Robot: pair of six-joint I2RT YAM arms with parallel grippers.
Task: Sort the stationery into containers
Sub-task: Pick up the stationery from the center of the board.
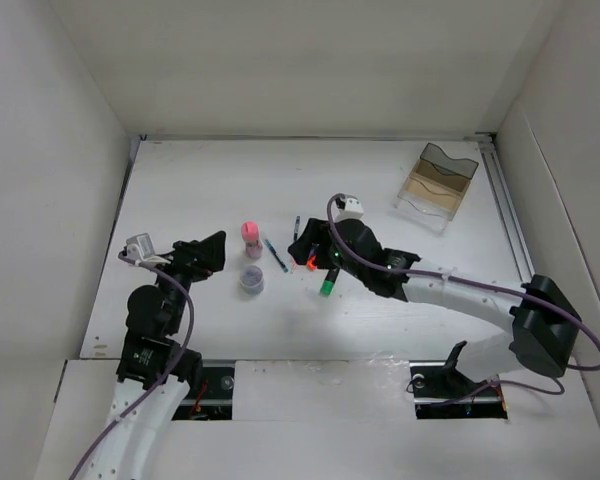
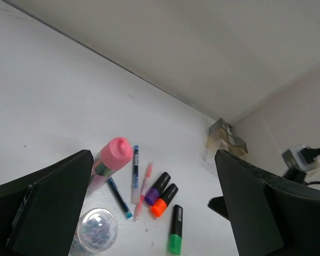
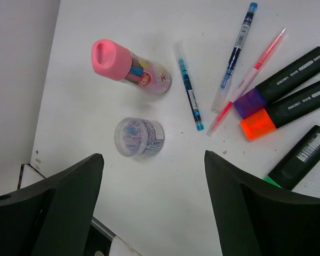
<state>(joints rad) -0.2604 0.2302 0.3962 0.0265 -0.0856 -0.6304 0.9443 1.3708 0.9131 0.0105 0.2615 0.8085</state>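
Closest to us, in the right wrist view, the dark fingers (image 3: 53, 208) of the right hand (image 3: 153, 156) stand wide apart with nothing between them, looking down on the stationery scattered over the white counter (image 3: 165, 213). We read that spread as readiness to drop over one item.

Beneath it the pink-capped bottle (image 3: 129, 66) stands upright, with the round pot (image 3: 140, 137) just beside it. To their right are a teal pen (image 3: 189, 93), a blue pen (image 3: 236, 53) and a thin pink pen (image 3: 248, 77). Three black markers follow: the purple-tipped marker (image 3: 282, 80) and orange-tipped marker (image 3: 290, 109) lie side by side, and the green-tipped marker (image 3: 298, 157) lies a little apart.

The left hand (image 1: 216, 243) is likewise spread and empty, facing the same cluster from the left, near the bottle and pot. We judge it placed to take those nearer pieces.

The smoky-brown organiser (image 1: 438, 185) sits at the far right of the counter, well apart from every item. We see nothing in it. Nothing is sorted yet, and the right arm looks better placed to carry things there.
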